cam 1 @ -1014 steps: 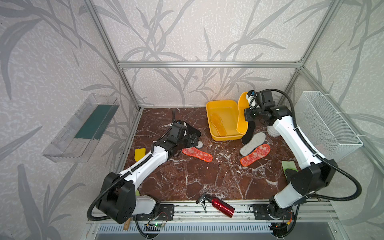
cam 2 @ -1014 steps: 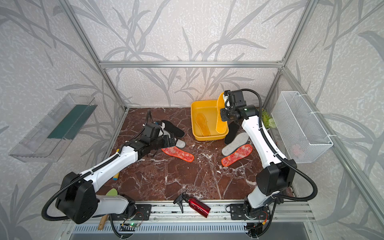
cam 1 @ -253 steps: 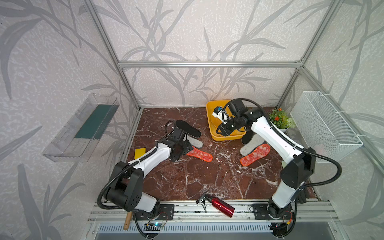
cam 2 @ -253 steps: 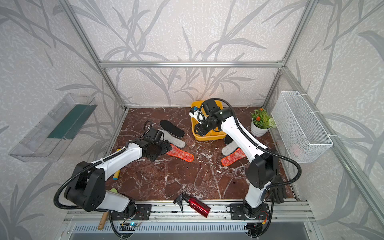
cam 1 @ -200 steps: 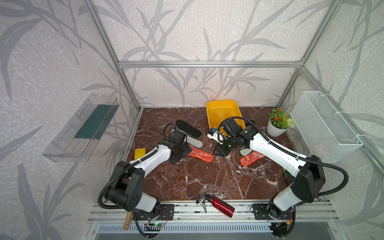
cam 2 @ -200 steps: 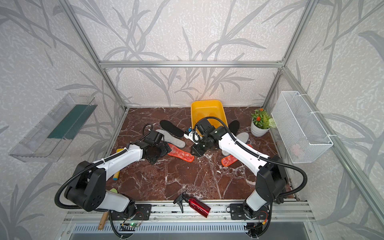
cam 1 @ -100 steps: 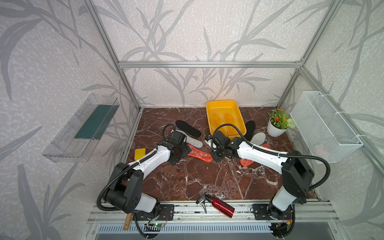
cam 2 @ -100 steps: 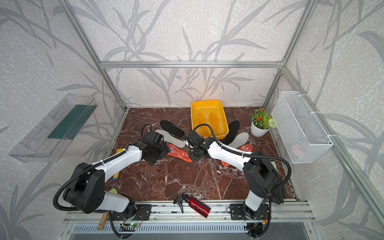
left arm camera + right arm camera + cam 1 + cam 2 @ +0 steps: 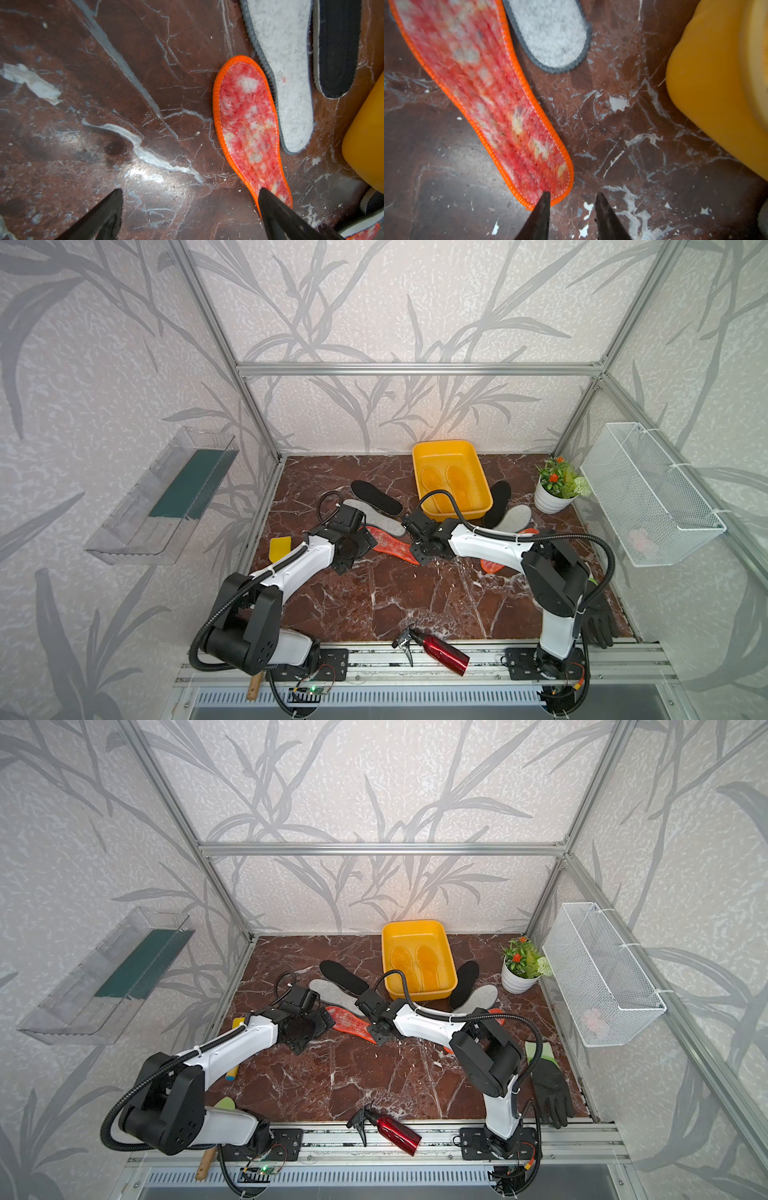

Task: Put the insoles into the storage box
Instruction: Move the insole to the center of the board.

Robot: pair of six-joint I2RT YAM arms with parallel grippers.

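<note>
Right wrist view: red-orange insole (image 9: 492,89) laid flat on counter (image 9: 612,145), long axis slanting from top left down to bottom centre. Right hand (image 9: 572,196) narrow, empty, set at its right end. Left hand (image 9: 190,190) wide, empty, at left end. Storage box (image 9: 444,442) placed just beyond, far side.

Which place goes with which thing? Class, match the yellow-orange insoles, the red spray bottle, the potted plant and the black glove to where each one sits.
Things:
1 yellow-orange insoles
2 red spray bottle
3 potted plant
4 black glove

Places:
A across the front rail
B inside the storage box
C beside the right arm's base
D beside the wire mesh basket

Pairs: 1-B, 2-A, 3-D, 4-C
</note>
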